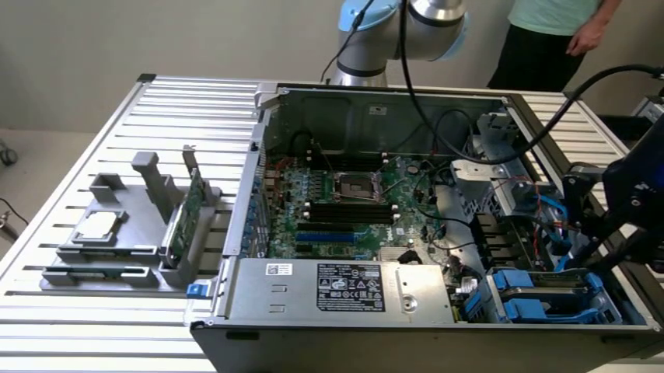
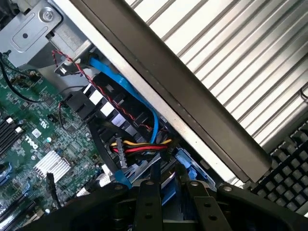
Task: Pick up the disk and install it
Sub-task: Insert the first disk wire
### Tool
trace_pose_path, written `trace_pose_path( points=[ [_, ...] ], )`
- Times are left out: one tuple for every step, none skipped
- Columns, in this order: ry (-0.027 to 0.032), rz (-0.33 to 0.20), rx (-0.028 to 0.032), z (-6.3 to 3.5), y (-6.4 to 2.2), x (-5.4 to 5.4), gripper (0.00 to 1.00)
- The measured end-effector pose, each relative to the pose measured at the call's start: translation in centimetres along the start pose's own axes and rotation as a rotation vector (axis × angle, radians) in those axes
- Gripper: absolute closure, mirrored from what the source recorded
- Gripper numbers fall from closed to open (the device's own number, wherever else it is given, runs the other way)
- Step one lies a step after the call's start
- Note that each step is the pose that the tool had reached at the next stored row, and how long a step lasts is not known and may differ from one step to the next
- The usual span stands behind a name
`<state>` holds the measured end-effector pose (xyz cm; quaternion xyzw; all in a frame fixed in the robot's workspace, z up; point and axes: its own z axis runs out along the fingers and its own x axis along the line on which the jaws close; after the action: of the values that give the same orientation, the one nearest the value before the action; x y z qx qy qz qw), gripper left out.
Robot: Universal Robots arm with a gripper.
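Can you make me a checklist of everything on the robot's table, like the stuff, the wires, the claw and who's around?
Surface: slatted metal table with an open computer case on it.
Job's things: the disk in its blue carrier lies in the drive bay at the case's corner, on the exterior view's right.
Clutter: grey holder with a square silver chip and an upright green card; keyboard.
Grippers: gripper hangs right over the disk; it holds nothing.
Cables: blue cable and red-yellow-black wires by the bay.
Surroundings: a person stands behind the table.
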<state>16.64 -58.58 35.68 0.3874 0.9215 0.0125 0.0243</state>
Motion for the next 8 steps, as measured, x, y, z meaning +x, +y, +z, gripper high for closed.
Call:
trace_pose_path(
  points=[
    [-0.0007,0.016,0.0006,0.04,0.0,0.0,0.73],
    [-0.0013,0.033,0.0011,0.1,0.0,0.01,0.73],
    [-0.002,0.049,0.0016,0.15,-0.01,0.01,0.73],
    [-0.0027,0.065,0.0022,0.19,-0.01,0.01,0.73],
    [-0.0034,0.081,0.0028,0.24,-0.01,0.01,0.73],
    [-0.004,0.097,0.0033,0.29,-0.01,0.01,0.73],
    [-0.0046,0.113,0.0039,0.35,-0.02,0.01,0.73],
    [-0.0053,0.128,0.0044,0.4,-0.02,0.01,0.73]
  ],
)
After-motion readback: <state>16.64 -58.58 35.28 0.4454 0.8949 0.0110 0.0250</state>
